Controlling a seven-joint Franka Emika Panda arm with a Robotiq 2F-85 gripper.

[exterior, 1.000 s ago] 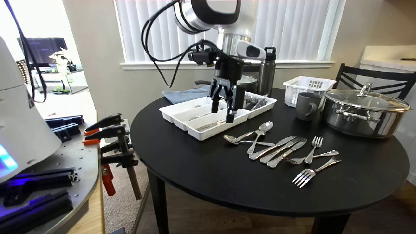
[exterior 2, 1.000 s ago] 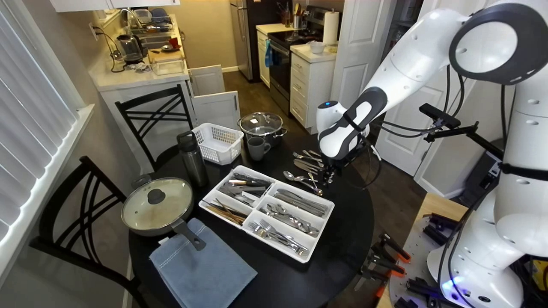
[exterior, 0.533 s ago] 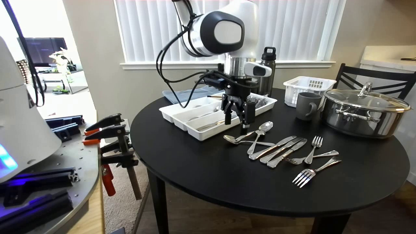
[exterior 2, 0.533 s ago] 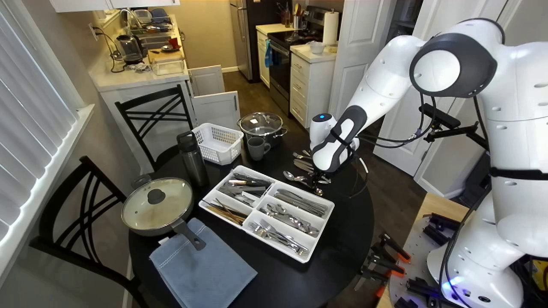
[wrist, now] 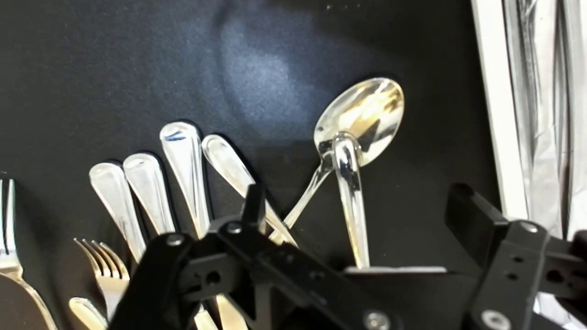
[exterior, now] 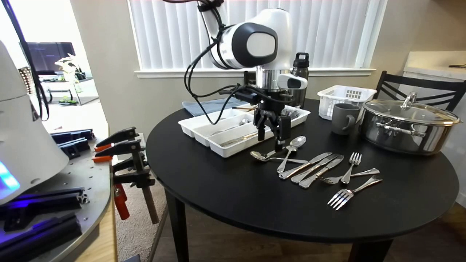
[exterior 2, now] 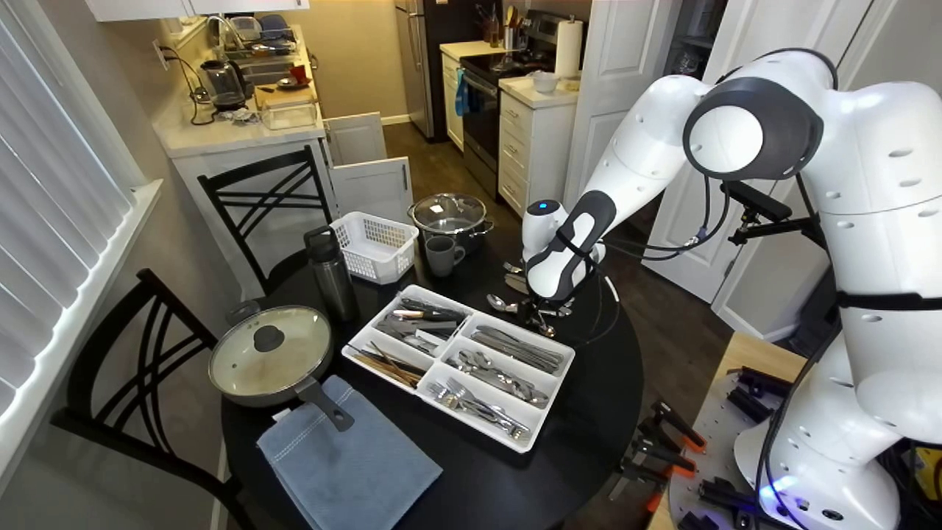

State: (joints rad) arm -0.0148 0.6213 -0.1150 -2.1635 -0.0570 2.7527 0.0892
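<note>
A small pile of crossed metal spoons [wrist: 360, 114] is seen in the wrist view, lying on a round black tabletop [exterior: 218, 185], with the handle of one spoon laid over the bowl of another. Just over this pile the end effector [exterior: 270, 143] is pointed downward, its two fingers [wrist: 477, 224] spread wide apart. In the wrist view, one finger is set toward 8 o'clock from the visible bowl and one toward 4 o'clock; part of a slanting spoon handle is hidden by the finger at 8 o'clock, and whether it is touched cannot be told.

In an exterior view, taken from the end effector, three table knives [exterior: 315, 169] are laid side by side near the spoons at 4 o'clock, and farther out the same way three forks [exterior: 341, 198] are scattered, two of them crossed. A white cutlery tray [exterior: 249, 143] is placed at 10 o'clock, a dark bottle [exterior: 299, 97] at 1 o'clock, a white basket [exterior: 329, 100] at 2 o'clock, a grey mug [exterior: 340, 122] between 2 and 3, and a lidded steel pot [exterior: 397, 140] at 3 o'clock.

In an exterior view, more knives [exterior 2: 515, 349], more spoons [exterior 2: 508, 381], more forks [exterior 2: 471, 403], thin sticks [exterior 2: 390, 366] and dark-handled tools [exterior 2: 430, 313] are sorted into the tray's compartments. From the tray, a lidded frying pan [exterior 2: 254, 357] is found at 9 o'clock, its handle extended over a blue cloth [exterior 2: 368, 467] at 8 o'clock. The white robot arm [exterior 2: 634, 165] is seen at about 2 o'clock.
</note>
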